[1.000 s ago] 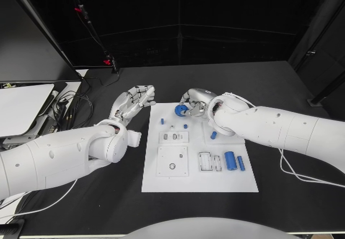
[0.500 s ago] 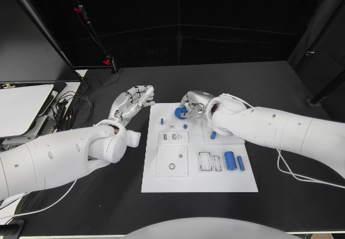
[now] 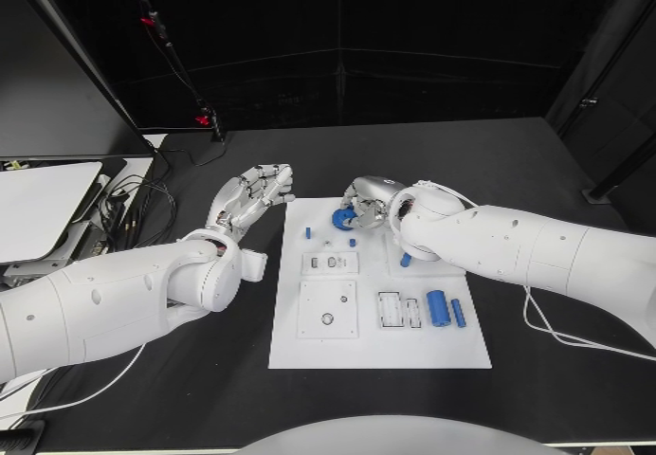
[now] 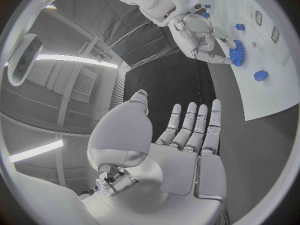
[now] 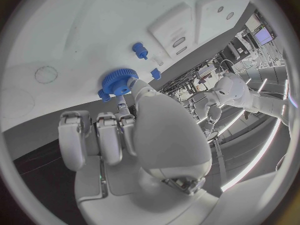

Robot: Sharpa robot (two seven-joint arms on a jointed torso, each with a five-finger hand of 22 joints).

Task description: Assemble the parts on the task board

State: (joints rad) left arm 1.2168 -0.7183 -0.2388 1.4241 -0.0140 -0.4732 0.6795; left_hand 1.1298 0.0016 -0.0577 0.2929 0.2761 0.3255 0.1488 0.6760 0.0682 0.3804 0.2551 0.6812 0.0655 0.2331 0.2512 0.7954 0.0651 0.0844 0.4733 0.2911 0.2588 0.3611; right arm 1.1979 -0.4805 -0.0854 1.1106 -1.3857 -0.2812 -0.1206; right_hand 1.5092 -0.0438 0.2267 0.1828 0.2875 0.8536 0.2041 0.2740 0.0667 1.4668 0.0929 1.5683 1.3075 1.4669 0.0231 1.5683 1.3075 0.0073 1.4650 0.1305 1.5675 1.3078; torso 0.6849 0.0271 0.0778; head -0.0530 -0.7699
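Surface: black table with the white task board in the middle, dark curtained backdrop behind.
Right hand: the right hand is over the board's far edge, grasping a blue gear between thumb and fingertips — toothed rim clear in the right wrist view.
Left hand: the left hand hangs off the board's left far corner over the table, fingers straight and spread, holding nothing.
Gear location: at the board's far end, just above or touching the plate — I cannot tell which.
Gear axis: it is a disc with no long side; its hub axis looks tilted rather than square to the board, flat face turned partly toward the left hand.
Done: little, judging by the layout — the recessed plates near the middle look unfilled, though small detail is hard to read.
Left: gear not seated yet; a fat blue cylinder and a thin blue bar lie loose on the right side, long axes running near-to-far; small blue pegs are scattered at the far half.
Progress: early stage, most parts unplaced.
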